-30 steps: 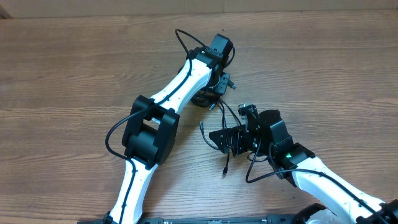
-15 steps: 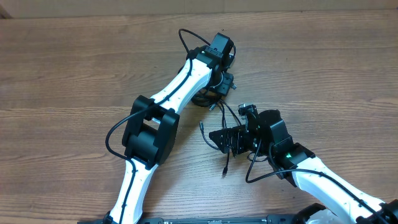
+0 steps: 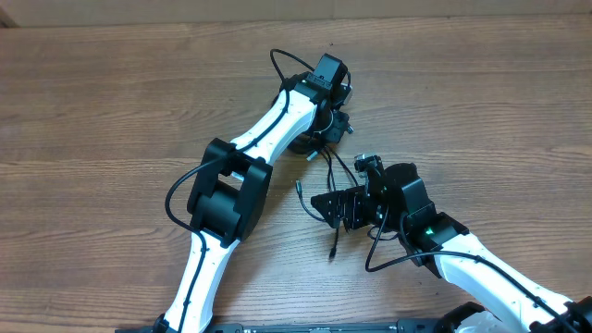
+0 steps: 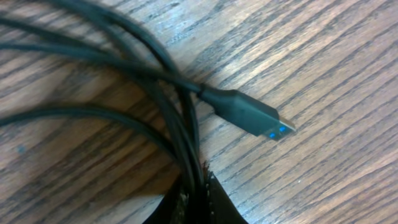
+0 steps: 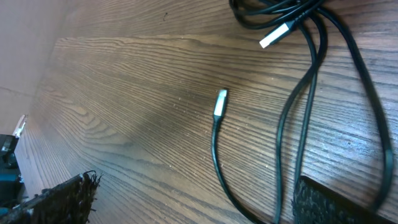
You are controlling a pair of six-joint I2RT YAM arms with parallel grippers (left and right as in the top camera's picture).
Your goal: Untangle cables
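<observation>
The cables are thin black cords lying between my two grippers in the middle of the table. In the left wrist view several strands bunch together, and a black plug with a blue-lined tip lies flat on the wood. My left gripper is shut on the bunched strands where they run down between its jaws. My right gripper stands open low over the table, and two cable strands run between its fingers. A silver-tipped plug lies ahead of it, with another plug farther off.
One loose cable end trails toward the front edge beside the right arm. The left arm crosses the table diagonally from the front left. Bare wooden tabletop stretches to the left and the far right.
My left gripper has closed on the bunched cable strands, and the left arm has shifted slightly to the right. The right arm and its open gripper have stayed in place.
</observation>
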